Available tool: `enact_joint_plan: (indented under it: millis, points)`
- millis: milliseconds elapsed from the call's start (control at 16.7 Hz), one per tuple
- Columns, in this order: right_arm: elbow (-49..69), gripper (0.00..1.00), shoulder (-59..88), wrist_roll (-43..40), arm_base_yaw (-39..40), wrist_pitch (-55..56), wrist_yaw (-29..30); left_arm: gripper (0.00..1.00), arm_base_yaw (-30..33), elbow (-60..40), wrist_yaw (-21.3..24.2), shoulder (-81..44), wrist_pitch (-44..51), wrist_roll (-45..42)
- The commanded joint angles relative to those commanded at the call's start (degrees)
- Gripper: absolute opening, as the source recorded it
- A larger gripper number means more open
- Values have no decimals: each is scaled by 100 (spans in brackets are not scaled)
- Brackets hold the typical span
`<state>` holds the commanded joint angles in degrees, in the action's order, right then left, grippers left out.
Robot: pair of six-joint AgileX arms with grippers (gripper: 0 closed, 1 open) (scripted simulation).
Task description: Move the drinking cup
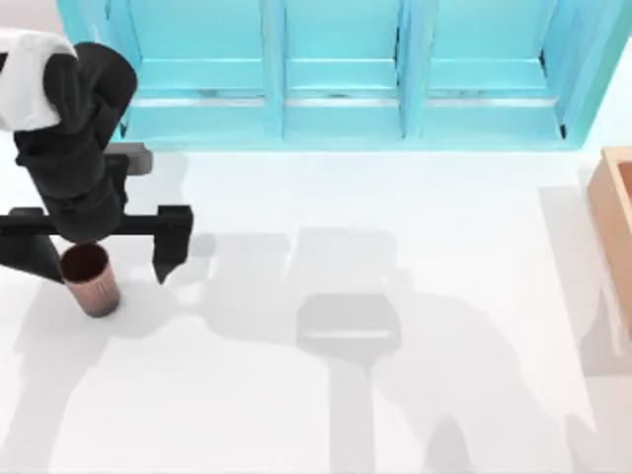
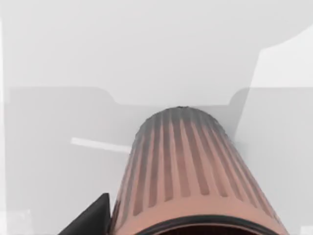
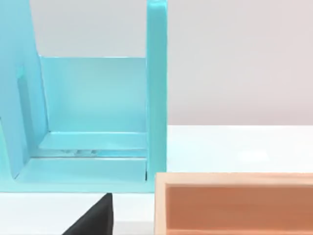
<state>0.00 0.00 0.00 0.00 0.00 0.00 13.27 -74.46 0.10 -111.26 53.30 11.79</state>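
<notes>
The drinking cup [image 1: 91, 280] is a small reddish-brown ribbed cup with a dark inside, standing on the white table at the left. My left gripper [image 1: 99, 259] hangs over it, open. Its black fingers [image 1: 168, 252] are spread wide on either side of the cup, the left one right up against its wall and the right one standing apart. In the left wrist view the cup [image 2: 195, 176] rises close up from the lower edge, with one dark fingertip [image 2: 93, 220] beside it. My right arm is parked at the right, near the wooden box.
A turquoise shelf unit [image 1: 341, 74] runs along the back of the table, its end compartment [image 3: 93, 112] in the right wrist view. A light wooden box [image 1: 614, 212] stands at the right edge, also close in the right wrist view [image 3: 234, 203]. White tabletop [image 1: 395, 395] stretches through the middle and front.
</notes>
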Motion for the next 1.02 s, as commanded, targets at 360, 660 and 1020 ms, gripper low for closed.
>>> enact_joint_plan:
  millis: [360, 660, 1020]
  points:
    - [0, 100, 0, 0, 0, 0, 0, 62, 0, 0, 0, 0, 0, 0]
    - [0, 100, 0, 0, 0, 0, 0, 25, 0, 0, 0, 0, 0, 0]
    - [0, 100, 0, 0, 0, 0, 0, 0, 0, 0, 0, 0, 0, 0]
